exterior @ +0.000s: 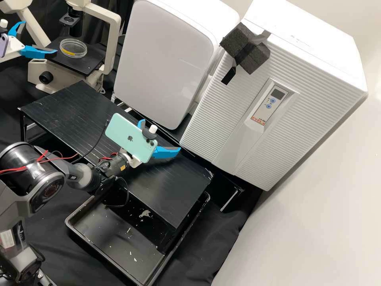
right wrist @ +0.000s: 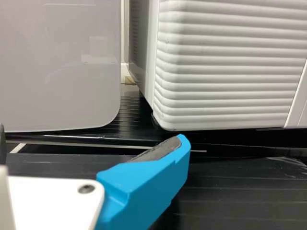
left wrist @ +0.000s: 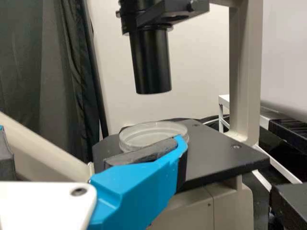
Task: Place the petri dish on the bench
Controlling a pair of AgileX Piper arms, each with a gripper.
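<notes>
Clear plastic forms the petri dish [exterior: 73, 48], which lies flat on the black stage [exterior: 86, 64] of the microscope [exterior: 109, 20] at far left. Just left of it, the left gripper [exterior: 40, 37] has its two blue fingers spread, with nothing pinched between them; whether one touches the dish, I cannot tell. Above the black bench [exterior: 67, 107], toward the right, the right gripper [exterior: 160, 135] is also spread, a mint-green phone [exterior: 129, 137] mounted on it. Black plastic tray [exterior: 115, 254] nearer; two white cabinets [exterior: 162, 59] [right wrist: 230, 62] farther right.
</notes>
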